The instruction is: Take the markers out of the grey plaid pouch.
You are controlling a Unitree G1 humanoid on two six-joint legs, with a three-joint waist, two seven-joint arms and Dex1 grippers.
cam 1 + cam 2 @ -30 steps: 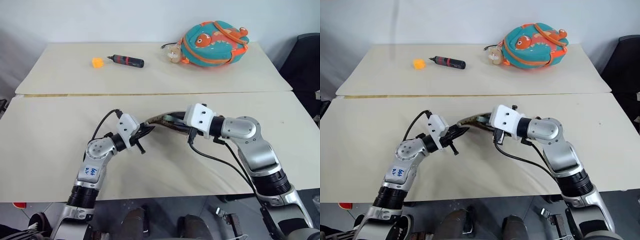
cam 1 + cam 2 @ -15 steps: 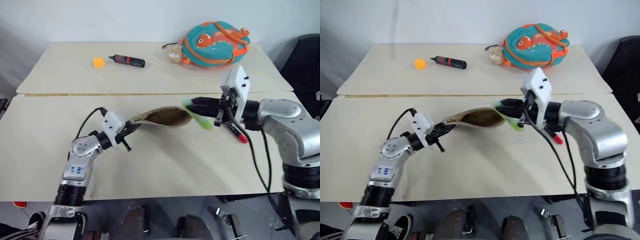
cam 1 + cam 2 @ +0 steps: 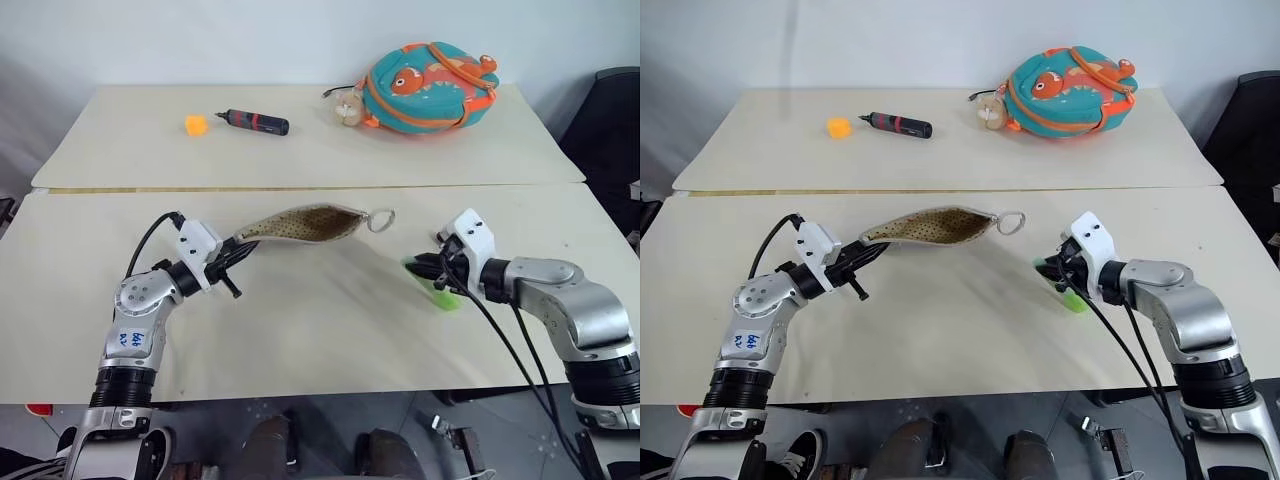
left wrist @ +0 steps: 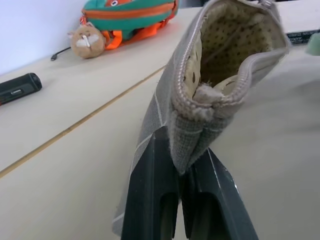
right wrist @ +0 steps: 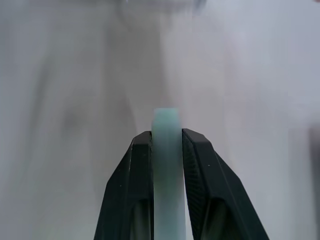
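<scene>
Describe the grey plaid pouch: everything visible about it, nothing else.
The grey plaid pouch is a flat fabric case, grey with thin white grid lines outside and a cream dotted lining inside. Its top edge gapes open, showing the lining. The left gripper is shut on one end and holds the pouch up off the near table, stretched roughly level toward the right. A small loop sticks out at the free far end. Nothing else touches it.

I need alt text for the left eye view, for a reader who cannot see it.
Over a beige table, the left gripper holds one end of an open grey pouch in the air, while the right gripper holds a green marker low over the table. A fish backpack, a black and red tool and a small orange block lie on the far table.
</scene>
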